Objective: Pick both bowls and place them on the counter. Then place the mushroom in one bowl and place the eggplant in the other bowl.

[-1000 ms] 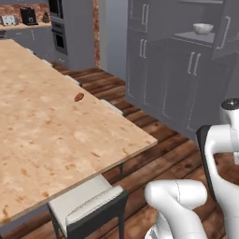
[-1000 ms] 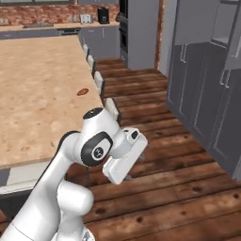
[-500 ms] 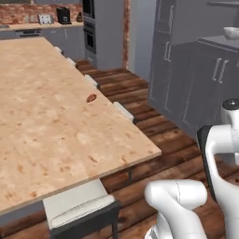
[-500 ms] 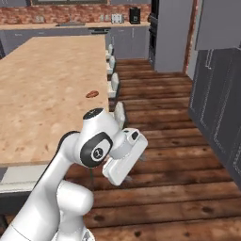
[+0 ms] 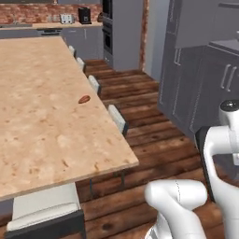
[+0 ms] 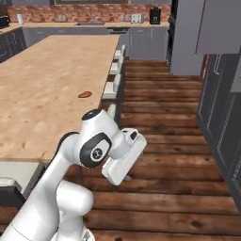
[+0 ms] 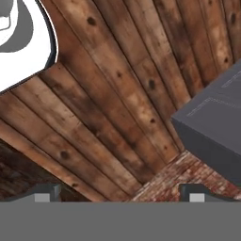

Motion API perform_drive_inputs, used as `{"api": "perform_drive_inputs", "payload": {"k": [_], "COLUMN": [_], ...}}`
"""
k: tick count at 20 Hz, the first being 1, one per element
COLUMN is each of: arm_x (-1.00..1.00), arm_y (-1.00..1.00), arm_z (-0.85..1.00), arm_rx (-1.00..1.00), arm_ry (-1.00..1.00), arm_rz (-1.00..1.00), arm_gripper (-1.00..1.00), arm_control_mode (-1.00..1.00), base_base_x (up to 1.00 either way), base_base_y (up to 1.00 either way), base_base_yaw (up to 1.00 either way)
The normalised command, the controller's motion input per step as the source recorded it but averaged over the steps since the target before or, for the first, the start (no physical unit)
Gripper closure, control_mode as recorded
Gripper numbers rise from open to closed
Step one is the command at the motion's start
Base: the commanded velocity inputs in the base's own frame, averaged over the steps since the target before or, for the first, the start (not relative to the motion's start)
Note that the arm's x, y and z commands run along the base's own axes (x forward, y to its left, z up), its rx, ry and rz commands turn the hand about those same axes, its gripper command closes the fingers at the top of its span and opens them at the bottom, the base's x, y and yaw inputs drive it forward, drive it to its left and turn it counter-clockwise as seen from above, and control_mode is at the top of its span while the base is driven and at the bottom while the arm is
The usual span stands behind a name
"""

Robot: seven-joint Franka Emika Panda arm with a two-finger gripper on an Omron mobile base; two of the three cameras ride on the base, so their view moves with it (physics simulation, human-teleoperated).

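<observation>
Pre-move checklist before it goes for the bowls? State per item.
1. Jaws open: ok, the gripper tips stand wide apart.
2. Jaws empty: ok, only the wood floor lies between them.
3. Mushroom located: ok, lying on the counter near its edge.
4. Bowls located: cannot tell.
5. Eggplant located: cannot tell.
6. Landing space on the counter: ok, broad bare area around the mushroom.

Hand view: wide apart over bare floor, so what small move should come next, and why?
Probably carry on turning the base left, away from the tall grey cupboards. The hand is open and holds nothing, facing plank floor; only the mushroom lies on the counter, with no bowl set down there.
</observation>
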Motion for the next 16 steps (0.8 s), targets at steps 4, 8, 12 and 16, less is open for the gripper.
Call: {"api": "perform_drive_inputs", "payload": {"k": [4, 8, 12, 16], "arm_x": [0.00, 0.00, 0.00, 0.00], "arm_y": [0.00, 0.00, 0.00, 0.00], "arm_z": [0.00, 0.00, 0.00, 0.00], "arm_rx": [0.00, 0.00, 0.00, 0.00], "arm_ry": [0.00, 0.00, 0.00, 0.00], "arm_rz": [0.00, 0.00, 0.00, 0.00], "arm_gripper": [-1.00, -1.00, -1.00, -1.00], "arm_control_mode": [1.00, 1.00, 1.00, 1.00], "base_base_x": [0.90, 0.85, 0.61, 0.65], "base_base_y": [-0.16, -0.59, -0.86, -0.73], "base_base_yaw": [0.15, 0.22, 0.21, 0.18]}}
